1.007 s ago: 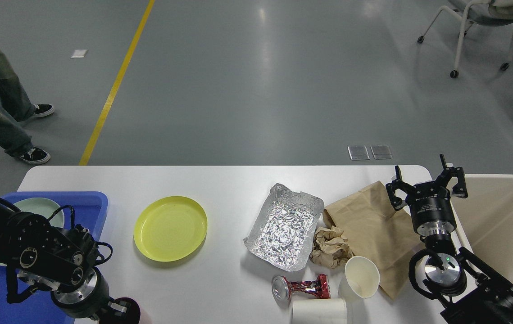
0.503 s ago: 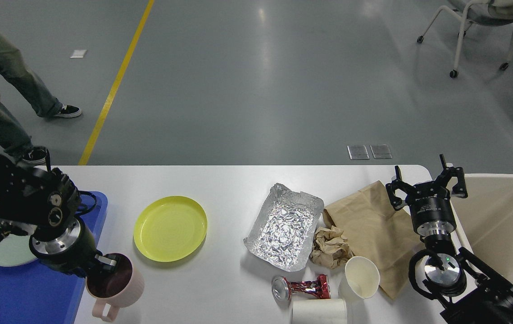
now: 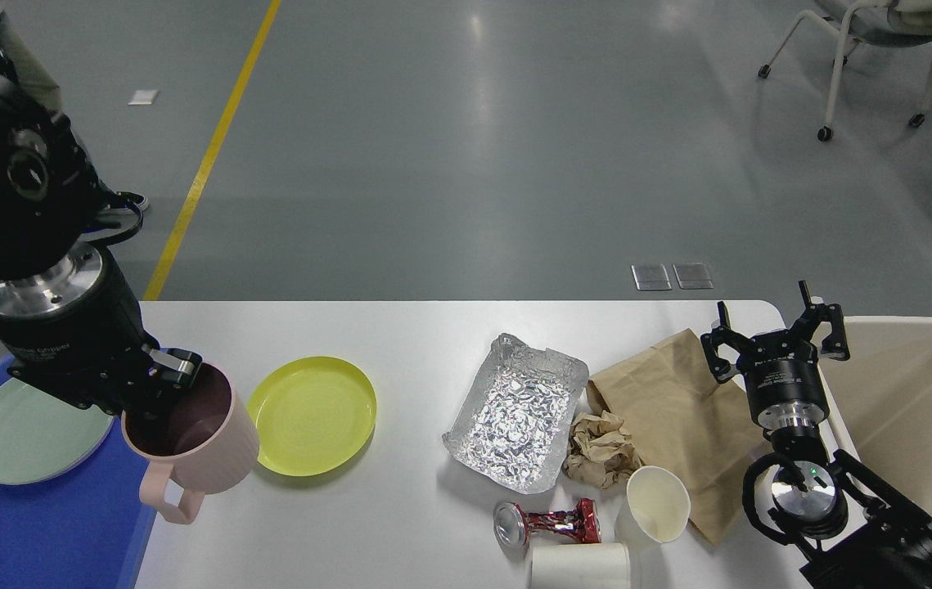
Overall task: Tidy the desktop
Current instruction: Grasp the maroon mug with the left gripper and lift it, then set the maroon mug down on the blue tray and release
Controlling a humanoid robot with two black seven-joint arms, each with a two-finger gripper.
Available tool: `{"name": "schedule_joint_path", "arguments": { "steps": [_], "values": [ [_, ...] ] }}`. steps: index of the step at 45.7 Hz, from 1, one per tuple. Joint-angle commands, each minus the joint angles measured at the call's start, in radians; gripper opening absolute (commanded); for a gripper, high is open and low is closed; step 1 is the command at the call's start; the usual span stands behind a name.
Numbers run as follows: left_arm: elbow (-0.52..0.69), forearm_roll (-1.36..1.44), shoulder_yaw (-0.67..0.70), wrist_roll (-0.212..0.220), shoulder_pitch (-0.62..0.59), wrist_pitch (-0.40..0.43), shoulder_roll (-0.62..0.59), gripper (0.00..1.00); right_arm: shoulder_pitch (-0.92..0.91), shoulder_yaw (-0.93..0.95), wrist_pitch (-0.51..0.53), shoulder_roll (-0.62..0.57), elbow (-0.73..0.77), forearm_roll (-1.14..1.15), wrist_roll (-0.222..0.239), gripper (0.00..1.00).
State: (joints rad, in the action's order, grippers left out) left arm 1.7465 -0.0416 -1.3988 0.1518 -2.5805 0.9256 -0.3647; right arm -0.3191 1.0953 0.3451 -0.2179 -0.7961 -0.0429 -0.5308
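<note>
- While the left claw (image 3: 161, 384) grips the rim of a pink mug (image 3: 195, 446), the mug hangs over the tabletop's (image 3: 400, 327) left edge, handle down, beside the blue tray (image 3: 48, 523).
- A pale green plate (image 3: 24, 433) lies in the tray; a yellow plate (image 3: 314, 413) sits on the tabletop just right of the mug.
- The right claw (image 3: 775, 331) hovers with fingers apart, holding nothing, over the far corner of a brown bag (image 3: 678, 409), next to the beige bin (image 3: 916, 409).
- Mid-tabletop lie a foil tray (image 3: 515, 409), crumpled paper (image 3: 601, 450), a crushed can (image 3: 543, 523) and two paper cups (image 3: 658, 503).
</note>
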Motion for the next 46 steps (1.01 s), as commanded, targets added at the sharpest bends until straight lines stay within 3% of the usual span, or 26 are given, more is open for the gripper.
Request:
{"name": "schedule_joint_path", "arguments": {
  "steps": [1,12,20,29,36,46],
  "values": [
    [-0.001,-0.031,-0.045,-0.058,-0.061,0.034,0.041,0.0,0.0,0.0,0.0,0.0,0.0,0.0,0.0,1.0],
    [-0.033,-0.026,-0.137,-0.069,-0.037,0.034,0.015,0.0,0.0,0.0,0.0,-0.001,-0.002,0.0,0.0,1.0],
    [-0.145,0.058,-0.19,-0.066,0.106,0.029,-0.157,0.0,0.0,0.0,0.0,-0.001,-0.002,0.0,0.0,1.0],
    [-0.295,0.209,-0.158,-0.064,0.281,0.029,-0.393,0.0,0.0,0.0,0.0,-0.001,-0.002,0.0,0.0,1.0],
    [-0.447,0.304,-0.088,-0.077,0.499,0.027,-0.479,0.0,0.0,0.0,0.0,-0.001,-0.002,0.0,0.0,1.0],
    [-0.643,0.376,0.168,-0.08,0.87,0.012,-0.539,0.0,0.0,0.0,0.0,-0.001,-0.002,0.0,0.0,1.0]
  ]
}}
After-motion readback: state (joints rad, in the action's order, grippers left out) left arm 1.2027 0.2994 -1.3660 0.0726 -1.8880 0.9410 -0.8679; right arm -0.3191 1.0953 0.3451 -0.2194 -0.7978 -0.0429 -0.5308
